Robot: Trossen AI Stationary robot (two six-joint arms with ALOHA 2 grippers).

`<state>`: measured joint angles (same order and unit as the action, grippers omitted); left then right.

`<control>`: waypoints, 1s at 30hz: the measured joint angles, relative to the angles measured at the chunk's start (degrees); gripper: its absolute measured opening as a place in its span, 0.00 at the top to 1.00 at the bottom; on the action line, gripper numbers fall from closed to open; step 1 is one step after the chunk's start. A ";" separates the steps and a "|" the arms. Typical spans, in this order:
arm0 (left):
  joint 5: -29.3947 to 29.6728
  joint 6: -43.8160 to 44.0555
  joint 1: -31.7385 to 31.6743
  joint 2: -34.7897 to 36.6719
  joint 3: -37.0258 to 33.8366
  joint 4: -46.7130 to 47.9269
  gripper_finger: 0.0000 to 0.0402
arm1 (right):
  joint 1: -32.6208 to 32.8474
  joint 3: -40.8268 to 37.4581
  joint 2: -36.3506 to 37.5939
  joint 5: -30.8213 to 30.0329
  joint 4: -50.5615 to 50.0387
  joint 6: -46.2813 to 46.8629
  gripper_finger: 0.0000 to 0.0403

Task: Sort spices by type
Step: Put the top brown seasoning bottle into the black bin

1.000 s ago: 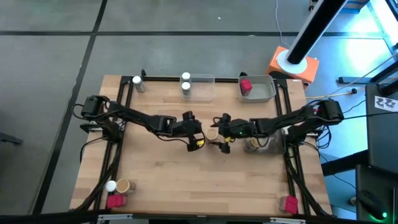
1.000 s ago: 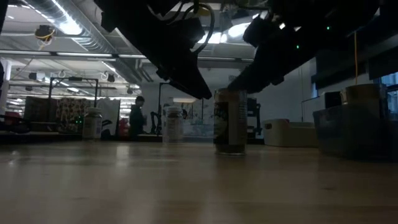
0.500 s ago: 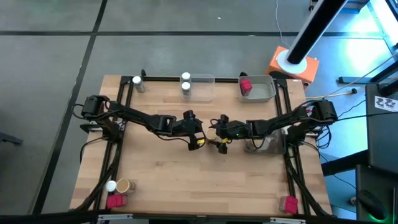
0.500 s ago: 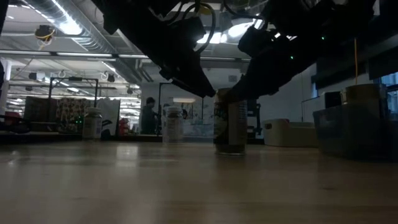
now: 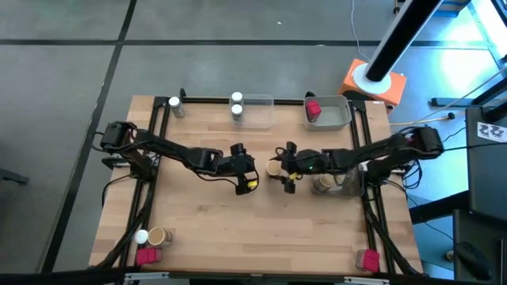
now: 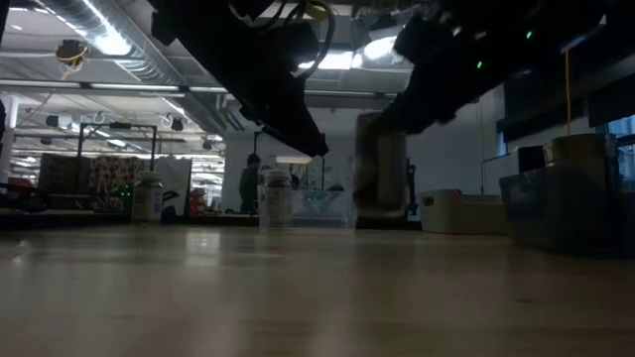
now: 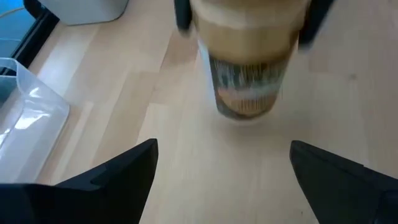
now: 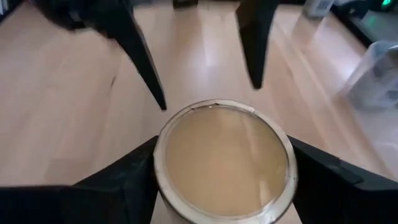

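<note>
Right wrist view, item one: my right gripper (image 8: 221, 186), fingers closed against both sides of a tan-brown round jar (image 8: 222, 158) with a pale flat lid. In the low view the jar (image 6: 381, 164) hangs clear of the table (image 6: 298, 297), upright or nearly so.

Item two: my right arm, reaching in from the table's right side toward the centre, wrist pitched down; high view places the right gripper (image 5: 279, 170) and jar (image 5: 272, 168) mid-table.

Item three: my left gripper (image 5: 245, 176), fingers spread wide and holding nothing, just beside the jar and facing it. Left arm stretched in from the left edge.

Item four, surroundings:
- clear tray (image 5: 255, 109) at the far edge, a white-lidded jar (image 5: 236, 104) at its left end;
- grey tray (image 5: 331, 113) with a red-pink packet (image 5: 313, 108);
- another white-lidded jar (image 5: 175, 106) at the far left;
- near left corner: white lid, tan jar (image 5: 158, 236), pink packet (image 5: 146, 255);
- pink packet (image 5: 367, 259) at the near right corner.
</note>
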<state>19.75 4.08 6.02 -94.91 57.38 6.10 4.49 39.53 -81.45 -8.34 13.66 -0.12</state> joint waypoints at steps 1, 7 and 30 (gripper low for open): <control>0.12 0.02 0.00 0.20 0.02 0.64 0.14 | 0.00 0.00 1.77 -0.13 -1.49 0.07 0.30; 0.37 0.31 0.00 0.33 0.02 1.06 0.14 | 0.00 0.00 13.58 -2.48 -13.33 1.27 0.30; 0.44 1.97 -0.15 0.21 -1.73 0.42 0.14 | 0.02 0.07 47.72 -8.18 -52.09 15.24 0.30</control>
<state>20.18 6.04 5.87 -94.70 55.66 6.52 4.51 39.59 -33.73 -16.52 -38.43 15.11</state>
